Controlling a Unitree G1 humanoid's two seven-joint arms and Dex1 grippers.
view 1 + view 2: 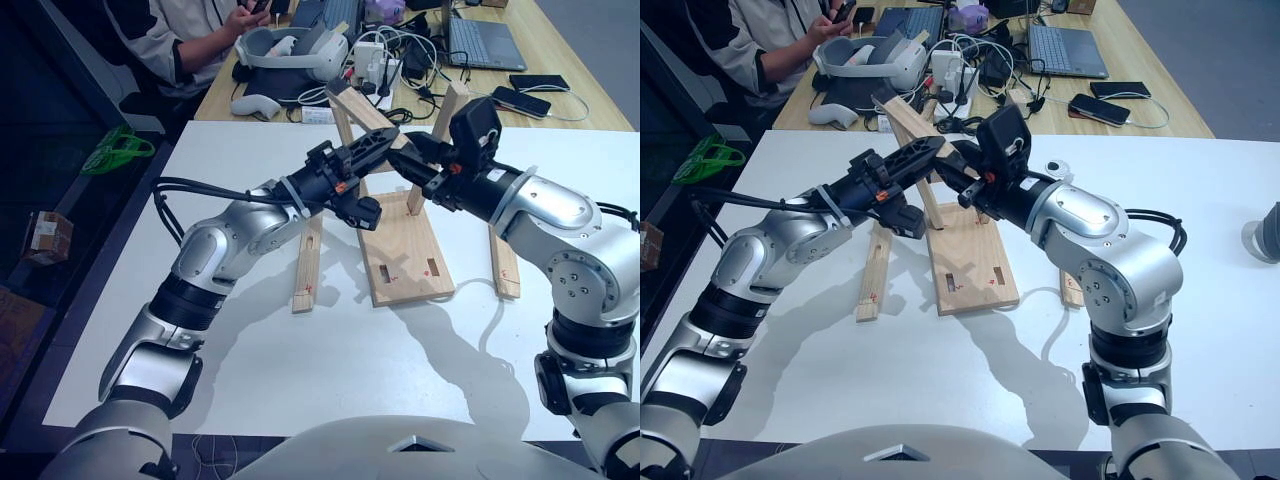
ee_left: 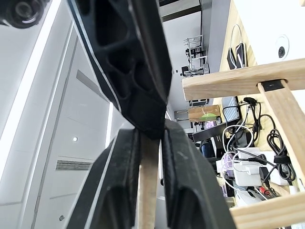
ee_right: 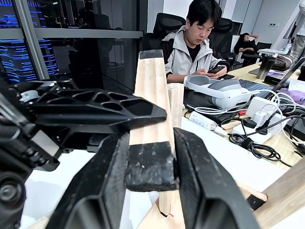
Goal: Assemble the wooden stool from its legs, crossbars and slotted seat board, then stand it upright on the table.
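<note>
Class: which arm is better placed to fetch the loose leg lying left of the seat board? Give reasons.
Left, most likely. The left gripper holds the frame close beside the right gripper, but that leg lies on the left arm's side. The right gripper would have to cross the seat board.

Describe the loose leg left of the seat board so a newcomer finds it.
On the white table, find the slotted seat board lying flat. The leg lies flat beside its left edge, below the left arm; a similar piece lies on the board's right side instead.
</note>
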